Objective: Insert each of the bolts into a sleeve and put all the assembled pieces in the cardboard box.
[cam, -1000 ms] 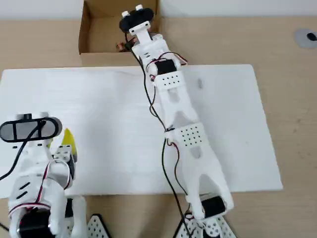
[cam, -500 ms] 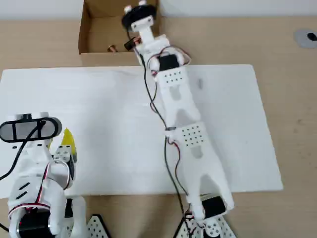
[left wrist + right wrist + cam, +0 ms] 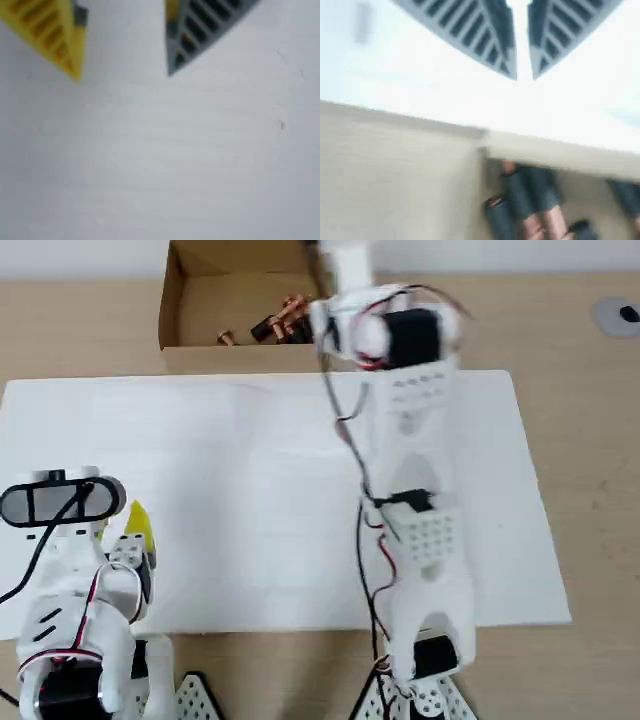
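The cardboard box [image 3: 190, 300] stands past the far edge of the white mat [image 3: 250, 490]. Inside lie several assembled pieces [image 3: 282, 320], copper bolts in dark sleeves, with one more copper piece [image 3: 225, 337] near the front wall. My right gripper [image 3: 524, 75] hangs above the box's right corner. Its grey fingers are nearly together with nothing between them. Below it, in the right wrist view, lie the box rim [image 3: 545, 150] and the dark sleeves [image 3: 530, 200]. My left gripper [image 3: 122, 75] rests open just above the mat at the near left [image 3: 135, 525].
A small dark object on a grey disc [image 3: 620, 313] lies on the wooden table at the far right. The right arm [image 3: 415, 490] stretches across the right half of the mat. The mat's middle and left stretch flat between the arms.
The right arm has lifted out of the box and swung to the right, uncovering the pieces lying inside. The left arm has not moved.
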Action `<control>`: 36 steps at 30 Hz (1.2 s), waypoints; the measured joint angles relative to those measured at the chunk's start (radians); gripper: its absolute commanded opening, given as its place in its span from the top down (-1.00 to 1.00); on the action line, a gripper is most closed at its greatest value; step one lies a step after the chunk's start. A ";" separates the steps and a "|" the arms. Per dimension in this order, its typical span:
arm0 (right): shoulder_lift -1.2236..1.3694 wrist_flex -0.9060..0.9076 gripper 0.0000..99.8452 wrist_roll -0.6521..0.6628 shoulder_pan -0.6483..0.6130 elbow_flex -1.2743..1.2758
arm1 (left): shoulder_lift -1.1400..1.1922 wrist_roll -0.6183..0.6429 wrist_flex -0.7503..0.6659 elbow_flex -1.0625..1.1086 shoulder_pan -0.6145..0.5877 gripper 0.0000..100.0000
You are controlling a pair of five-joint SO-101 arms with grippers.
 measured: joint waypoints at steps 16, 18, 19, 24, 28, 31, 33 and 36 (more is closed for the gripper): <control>-1.079 0.003 0.98 0.002 0.106 1.073 | -0.002 0.192 0.069 0.184 0.000 0.75; -1.231 -0.026 0.98 0.002 0.137 1.270 | 0.002 0.219 0.069 0.192 0.000 0.75; -1.301 -0.048 0.98 0.002 0.160 1.372 | -0.002 0.235 0.069 0.192 0.000 0.75; -1.593 -0.161 0.98 0.002 0.207 1.801 | -0.002 0.249 0.069 0.192 0.000 0.75; -1.755 -0.229 0.98 0.002 0.209 2.050 | -0.002 0.250 0.068 0.213 0.000 0.75; -1.847 -0.267 0.98 0.002 0.209 2.196 | -0.002 0.250 0.032 0.290 0.000 0.75; -1.903 -0.290 0.98 0.002 0.209 2.271 | -0.002 0.249 -0.015 0.374 0.000 0.75; -1.975 -0.333 0.98 0.002 0.209 2.369 | 0.003 0.250 -0.044 0.474 -0.003 0.75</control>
